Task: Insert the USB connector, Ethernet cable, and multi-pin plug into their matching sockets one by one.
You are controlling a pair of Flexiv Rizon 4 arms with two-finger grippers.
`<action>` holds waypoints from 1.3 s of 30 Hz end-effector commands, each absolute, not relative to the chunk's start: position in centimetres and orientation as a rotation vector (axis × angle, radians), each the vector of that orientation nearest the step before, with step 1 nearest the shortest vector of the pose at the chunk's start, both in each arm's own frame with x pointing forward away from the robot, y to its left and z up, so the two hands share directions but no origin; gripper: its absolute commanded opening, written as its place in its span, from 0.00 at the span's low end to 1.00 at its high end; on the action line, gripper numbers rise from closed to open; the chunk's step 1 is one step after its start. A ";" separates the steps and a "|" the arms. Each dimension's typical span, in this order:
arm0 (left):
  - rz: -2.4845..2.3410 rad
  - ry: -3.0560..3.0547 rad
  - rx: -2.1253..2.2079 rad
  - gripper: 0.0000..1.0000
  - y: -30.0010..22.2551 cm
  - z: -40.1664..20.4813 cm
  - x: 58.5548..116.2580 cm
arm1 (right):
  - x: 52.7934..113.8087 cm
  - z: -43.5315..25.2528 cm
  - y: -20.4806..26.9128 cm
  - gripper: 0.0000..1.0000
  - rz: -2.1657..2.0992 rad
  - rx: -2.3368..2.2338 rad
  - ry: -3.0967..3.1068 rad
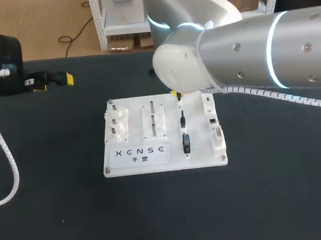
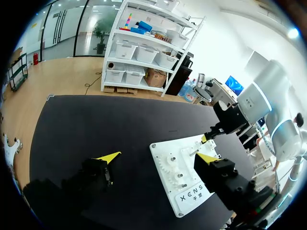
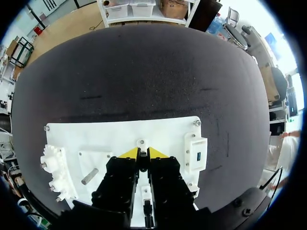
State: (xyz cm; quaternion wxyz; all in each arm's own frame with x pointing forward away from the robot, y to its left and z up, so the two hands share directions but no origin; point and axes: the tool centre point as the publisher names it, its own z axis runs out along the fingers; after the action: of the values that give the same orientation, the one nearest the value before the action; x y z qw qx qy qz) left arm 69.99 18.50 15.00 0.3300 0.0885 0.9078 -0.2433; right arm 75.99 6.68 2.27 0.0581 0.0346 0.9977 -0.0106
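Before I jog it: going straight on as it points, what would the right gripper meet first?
Most likely the white board, by the small round post just ahead of the right gripper; how far above it the gripper sits is unclear.

I'm looking down on a black table [image 1: 57,217] with a white base plate [image 1: 111,167] lying flat on it. On the plate's left part I see white gears [image 1: 118,125] on posts. Just beside them towards the middle sits a white block with metal pins [image 1: 154,119].

Left gripper [image 2: 157,157] spread wide over black table [image 2: 96,124]; white board [image 2: 184,177] ahead; right gripper [image 2: 206,139] at board's far edge.
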 end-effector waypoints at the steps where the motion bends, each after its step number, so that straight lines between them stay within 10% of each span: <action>1: -0.636 2.374 0.232 1.00 18.5 15.0 70.0 | 75.2 3.2 6.3 0.00 -0.007 0.097 2.991; 39: -0.636 2.374 0.232 1.00 18.5 15.0 70.0 | 74.3 3.2 -1.2 0.00 -0.020 0.161 2.947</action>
State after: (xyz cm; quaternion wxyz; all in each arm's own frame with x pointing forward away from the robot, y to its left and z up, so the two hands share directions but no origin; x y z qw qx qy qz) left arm 69.99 18.50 15.00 0.3300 0.0885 0.9078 -0.2433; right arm 74.43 -1.12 3.37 0.0911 0.0532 0.9944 -0.0058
